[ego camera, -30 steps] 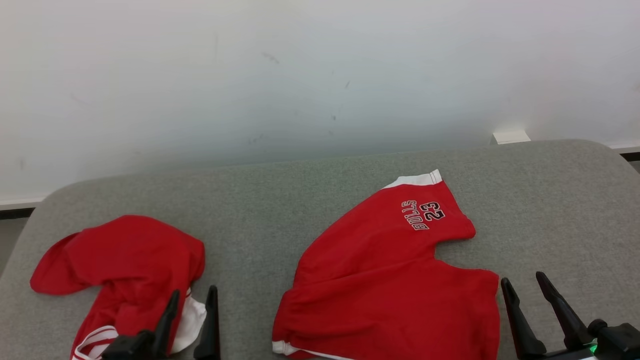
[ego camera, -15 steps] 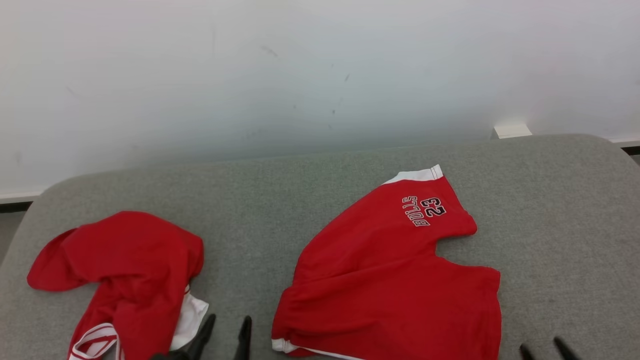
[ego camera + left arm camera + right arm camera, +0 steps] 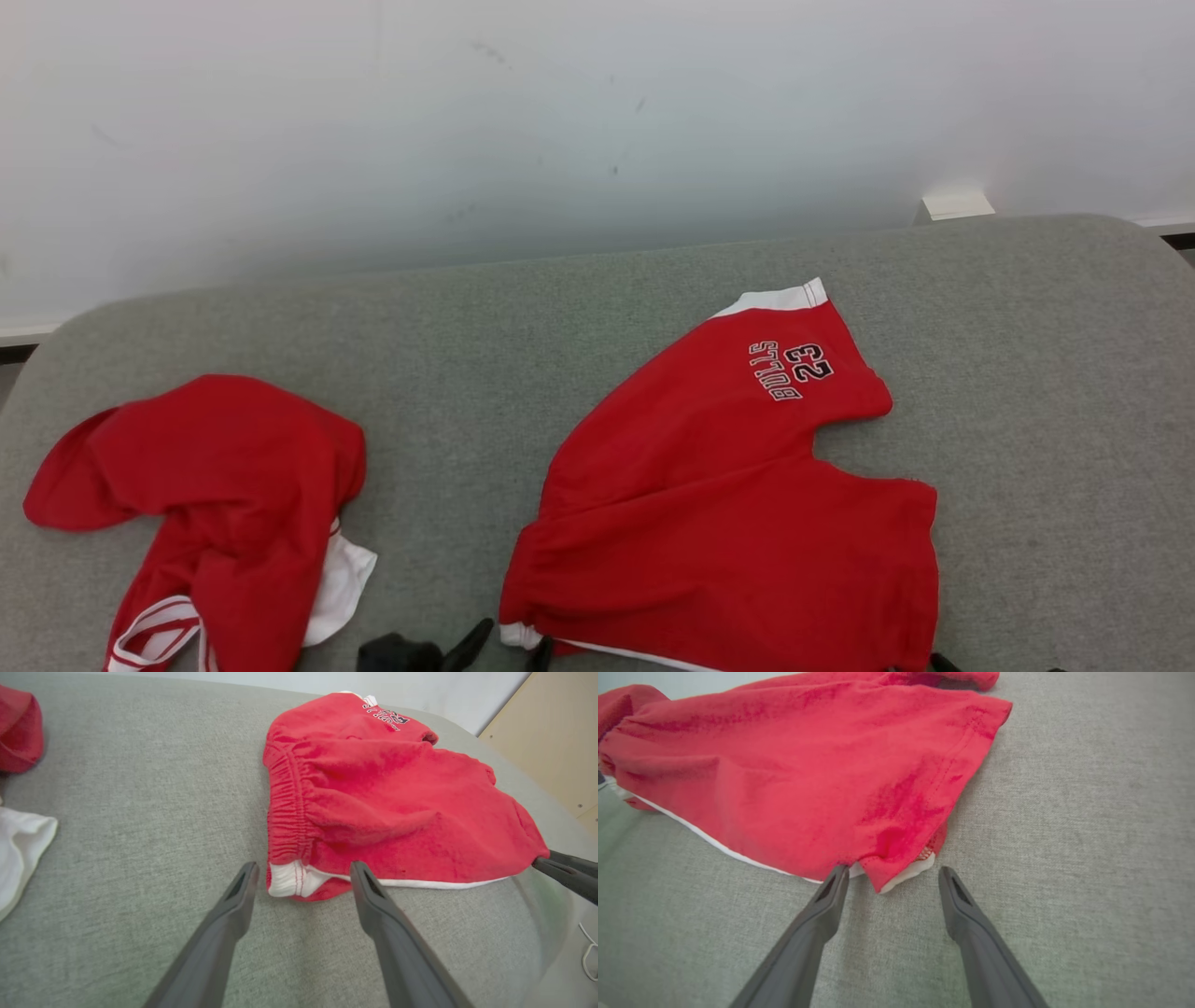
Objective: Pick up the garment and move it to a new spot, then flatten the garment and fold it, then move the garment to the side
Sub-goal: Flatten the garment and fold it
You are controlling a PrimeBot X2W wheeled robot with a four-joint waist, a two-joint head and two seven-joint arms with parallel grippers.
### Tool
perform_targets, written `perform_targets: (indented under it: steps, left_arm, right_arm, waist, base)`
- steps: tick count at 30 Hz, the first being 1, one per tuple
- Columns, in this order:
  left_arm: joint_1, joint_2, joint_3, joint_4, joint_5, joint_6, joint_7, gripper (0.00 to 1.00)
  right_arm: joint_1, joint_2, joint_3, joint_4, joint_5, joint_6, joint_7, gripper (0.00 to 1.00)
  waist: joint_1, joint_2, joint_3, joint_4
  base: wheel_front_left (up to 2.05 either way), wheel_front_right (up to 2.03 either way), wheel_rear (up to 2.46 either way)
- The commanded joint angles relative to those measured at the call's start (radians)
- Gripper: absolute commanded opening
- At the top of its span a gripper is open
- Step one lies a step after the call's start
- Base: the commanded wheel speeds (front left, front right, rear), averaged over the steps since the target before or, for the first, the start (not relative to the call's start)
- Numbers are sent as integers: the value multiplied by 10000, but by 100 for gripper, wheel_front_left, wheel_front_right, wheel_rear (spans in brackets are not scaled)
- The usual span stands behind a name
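Toward five o'clock on the gray cushion (image 3: 467,355), finding the red shorts (image 3: 728,504) lying spread out. Holding the left gripper (image 3: 303,865) spread wide and empty at their seven o'clock corner, the right gripper (image 3: 892,870) likewise at their five o'clock corner.

Grey upholstered surface (image 3: 653,280): red shorts (image 3: 728,504) right, crumpled red garment (image 3: 215,485) left.

red shorts (image 3: 728,504) — spread, mid-right | second red garment (image 3: 205,495) — crumpled, left | grey pad (image 3: 560,308)
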Motion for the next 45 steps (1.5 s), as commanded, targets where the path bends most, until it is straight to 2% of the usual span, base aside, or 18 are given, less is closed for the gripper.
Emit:
perform_targets:
  steps: [1,11,12,13,14,15,16,20,23,29,33,38,45]
  left_arm:
    - [-157,103,-16,75,-71,-24,56,100]
    - [-887,50,-365,924,-354,-32,-92,100]
    - [-925,48,-385,1002,-382,-33,-107,100]
    - [-956,49,-407,1076,-394,-34,-124,86]
    - [-991,62,-437,1145,-428,-35,-152,49]
    - [-1024,72,-465,1195,-456,-36,-185,27]
    - [-1046,87,-486,1232,-491,-36,-216,0]
    - [-1076,164,-521,1323,-643,-39,-337,0]
    - [-1030,215,-500,1192,-811,-40,-495,0]
    - [-999,463,-326,525,-975,-36,-582,0]
    - [-1477,589,-321,-22,-1032,-37,-273,0]
    - [-2899,774,-402,-338,-689,-8,463,0]
    - [-6308,957,-385,487,-881,-30,1914,0]
  right_arm:
    - [-203,-30,153,142,71,-1,-10,100]
    - [-1209,201,1219,1297,386,-1,-475,100]
    - [-1288,248,1311,1392,417,-1,-504,85]
    - [-1357,282,1409,1462,451,-1,-511,62]
    - [-1432,306,1495,1536,481,-2,-548,40]
    - [-1493,313,1570,1578,525,-1,-573,22]
    - [-1544,314,1631,1633,550,-1,-576,1]
    - [-1657,252,1807,1743,718,-1,-647,0]
    - [-1614,50,1573,1550,849,-2,-676,0]
    - [-1219,-711,729,264,703,-1,-657,0]
    - [-1601,-1120,890,-715,1106,-2,-566,0]
    - [-2734,-1732,1634,-1798,2064,-1,442,0]
    - [-5403,-2651,2398,-2721,3948,-8,1922,0]
  waist:
    - [0,0,16,10]
    - [0,0,119,-30]
    - [0,0,116,-43]
    - [0,0,109,-57]
    - [0,0,105,-71]
    - [0,0,103,-80]
    - [0,0,96,-87]
    - [0,0,45,-82]
    - [0,0,-8,-48]
    - [0,0,-69,-51]
    - [0,0,51,-132]
    - [0,0,718,-172]
    - [0,0,2118,-95]
  base:
    - [0,0,0]
    - [0,0,0]
    - [0,0,0]
    - [0,0,0]
    - [0,0,0]
    - [0,0,0]
    - [0,0,0]
    - [0,0,0]
    - [0,0,0]
    - [0,0,0]
    - [0,0,0]
    - [0,0,0]
    - [0,0,0]
